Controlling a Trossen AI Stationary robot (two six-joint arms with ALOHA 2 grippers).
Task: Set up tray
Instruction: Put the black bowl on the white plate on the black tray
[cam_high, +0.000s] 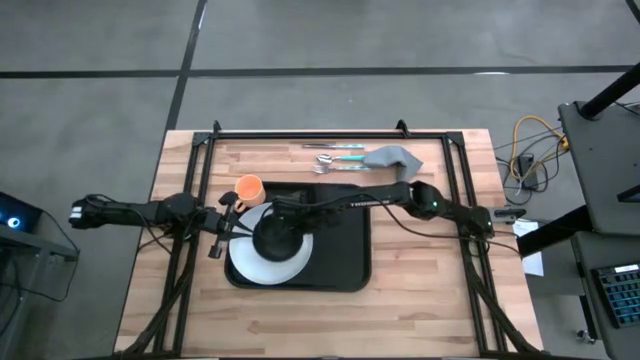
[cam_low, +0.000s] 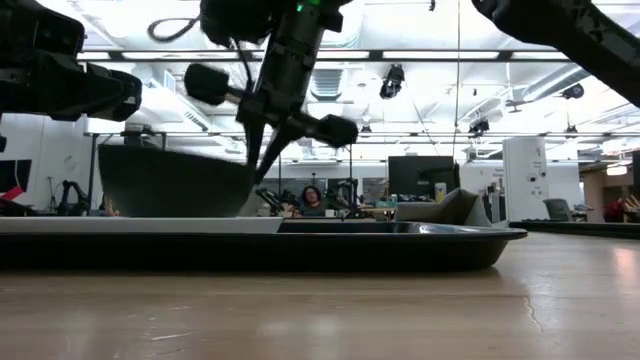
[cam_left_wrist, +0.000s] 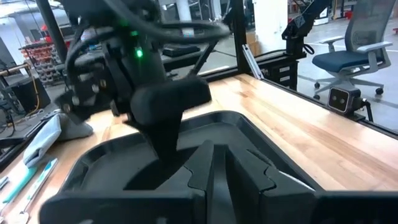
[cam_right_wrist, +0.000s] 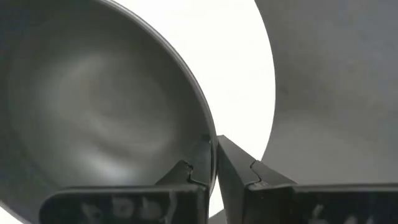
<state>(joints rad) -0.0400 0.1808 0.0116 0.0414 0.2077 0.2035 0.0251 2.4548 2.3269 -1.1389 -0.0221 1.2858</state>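
Pinching the dark bowl's (cam_right_wrist: 93, 112) rim, the right gripper (cam_right_wrist: 214, 163) sets it on the white plate (cam_high: 300, 262) at the tray's (cam_high: 345, 250) left end (tray mid-table). Stiff, light, slick: grip its rim. Left gripper (cam_high: 222, 228) alongside, fingers unclear.

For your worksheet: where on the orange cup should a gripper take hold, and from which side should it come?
The orange cup stands upright, mouth up, inside the tray at its far left corner. Probably grip the rim from above, one finger inside, one outside. The left gripper is nearer; the right gripper already pinches the bowl.
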